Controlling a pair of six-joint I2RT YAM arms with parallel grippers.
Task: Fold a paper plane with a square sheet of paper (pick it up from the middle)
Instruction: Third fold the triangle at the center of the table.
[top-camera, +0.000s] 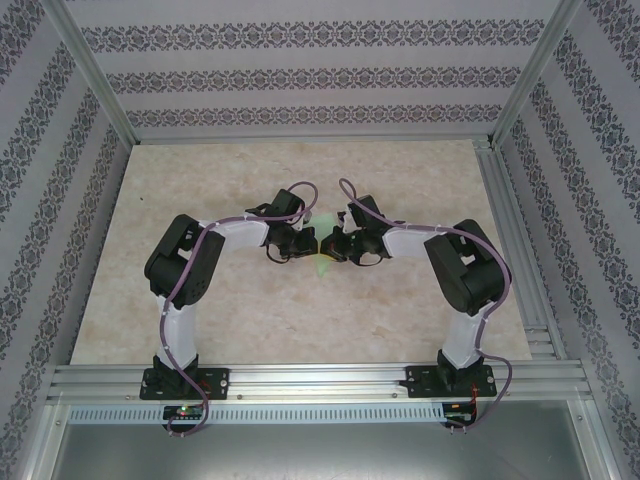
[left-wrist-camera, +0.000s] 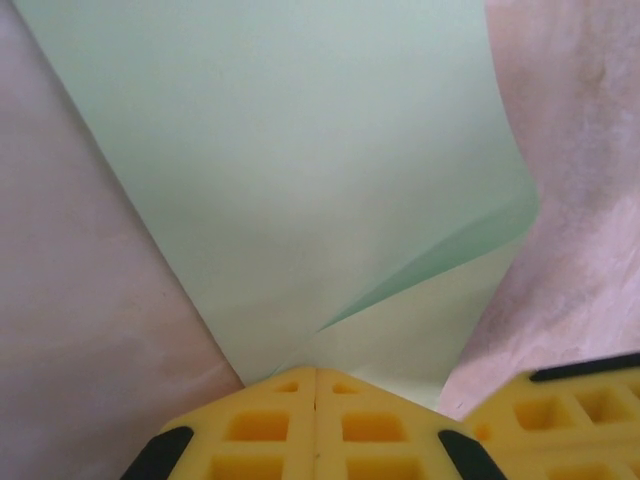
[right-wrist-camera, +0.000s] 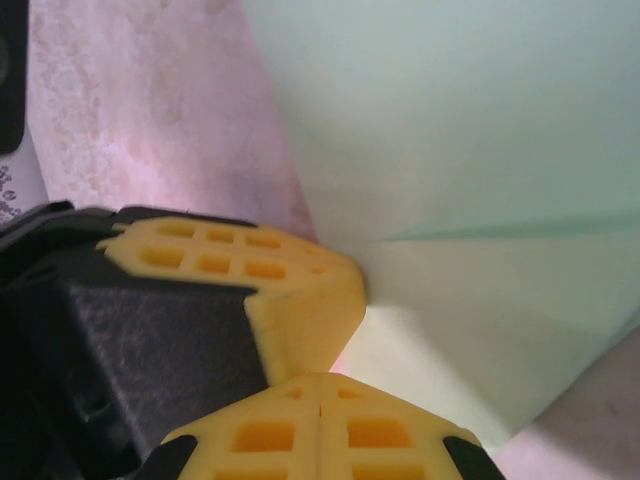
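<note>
The square sheet of paper (left-wrist-camera: 300, 170) is pale mint green and bent over on itself, with a fold line running up to the right. My left gripper (left-wrist-camera: 315, 372) is shut, its yellow fingertips pinching the sheet's near edge. My right gripper (right-wrist-camera: 320, 378) is also shut and pinches the same sheet (right-wrist-camera: 480, 180) right beside the left gripper's yellow fingers (right-wrist-camera: 300, 290). In the top view both grippers meet tip to tip at mid-table, the left gripper (top-camera: 305, 247) and the right gripper (top-camera: 332, 247), with a sliver of the green sheet (top-camera: 322, 266) below them. The paper plane is not made yet.
The beige marbled table (top-camera: 200, 200) lies open all around the arms. Patterned walls and aluminium frame rails (top-camera: 320, 378) enclose it. The right gripper's yellow finger (left-wrist-camera: 560, 405) sits just right of my left fingertips.
</note>
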